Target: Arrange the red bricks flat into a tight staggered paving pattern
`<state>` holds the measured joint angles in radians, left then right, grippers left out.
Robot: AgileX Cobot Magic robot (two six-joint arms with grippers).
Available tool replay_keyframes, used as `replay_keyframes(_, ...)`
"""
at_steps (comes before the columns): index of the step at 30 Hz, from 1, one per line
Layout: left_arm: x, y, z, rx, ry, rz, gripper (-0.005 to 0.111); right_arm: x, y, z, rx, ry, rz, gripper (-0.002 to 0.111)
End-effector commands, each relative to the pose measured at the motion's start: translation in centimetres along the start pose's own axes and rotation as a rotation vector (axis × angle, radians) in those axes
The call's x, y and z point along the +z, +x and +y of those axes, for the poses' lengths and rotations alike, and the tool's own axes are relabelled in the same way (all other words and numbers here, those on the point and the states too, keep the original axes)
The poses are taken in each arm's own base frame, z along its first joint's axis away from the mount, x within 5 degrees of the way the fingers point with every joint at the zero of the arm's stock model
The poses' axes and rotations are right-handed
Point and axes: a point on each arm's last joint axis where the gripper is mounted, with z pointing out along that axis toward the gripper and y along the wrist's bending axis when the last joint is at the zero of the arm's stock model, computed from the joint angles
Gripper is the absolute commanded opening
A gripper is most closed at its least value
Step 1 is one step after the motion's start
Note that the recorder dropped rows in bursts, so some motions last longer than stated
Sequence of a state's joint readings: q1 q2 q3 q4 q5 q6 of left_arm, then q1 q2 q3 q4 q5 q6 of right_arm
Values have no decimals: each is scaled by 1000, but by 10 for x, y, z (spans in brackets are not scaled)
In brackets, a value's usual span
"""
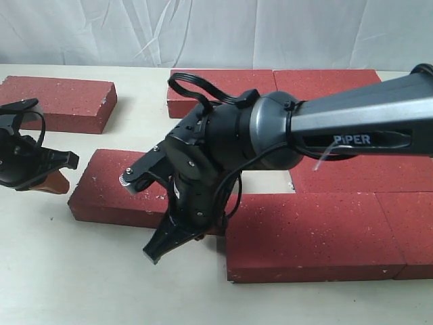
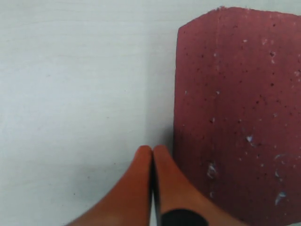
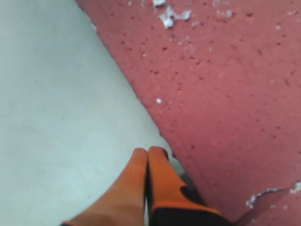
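Note:
Several dark red bricks lie flat on the pale table. One brick [image 1: 57, 101] lies apart at the back left. Another brick [image 1: 111, 189] lies left of the middle, with a large one [image 1: 304, 233] at its front right. My left gripper [image 1: 53, 181] is shut and empty, just off that middle brick's left end; its orange fingertips [image 2: 152, 150] rest on the table beside a brick [image 2: 240, 117]. My right gripper [image 1: 157, 252] is shut and empty, low at the middle brick's front edge. Its tips [image 3: 148, 151] touch the table alongside a brick's edge [image 3: 225, 94].
More bricks lie at the back middle [image 1: 223, 84], back right [image 1: 328, 81] and right [image 1: 358, 177], with another at the front right edge [image 1: 414, 233]. The right arm [image 1: 352, 125] stretches over them and hides a pale gap. White cloth hangs behind.

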<state>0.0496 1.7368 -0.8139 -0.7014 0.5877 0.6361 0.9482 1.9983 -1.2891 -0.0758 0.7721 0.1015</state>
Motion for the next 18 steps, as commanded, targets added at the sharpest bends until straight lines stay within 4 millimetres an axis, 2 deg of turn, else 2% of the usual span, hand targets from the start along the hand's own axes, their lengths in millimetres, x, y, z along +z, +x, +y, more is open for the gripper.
replay_keyframes(1,0,-2,0,-2,0,-11,0,-1,-2,-7,-9,53,-8,-1)
replay_keyframes(8,0,-2,0,-2,1,-9,0,-2,-4,-14,-19,136,-30,-1)
replay_keyframes(18,0,-2,0,-2,-2,-12,0,-2,-4,-15,-20,145,-36,-1)
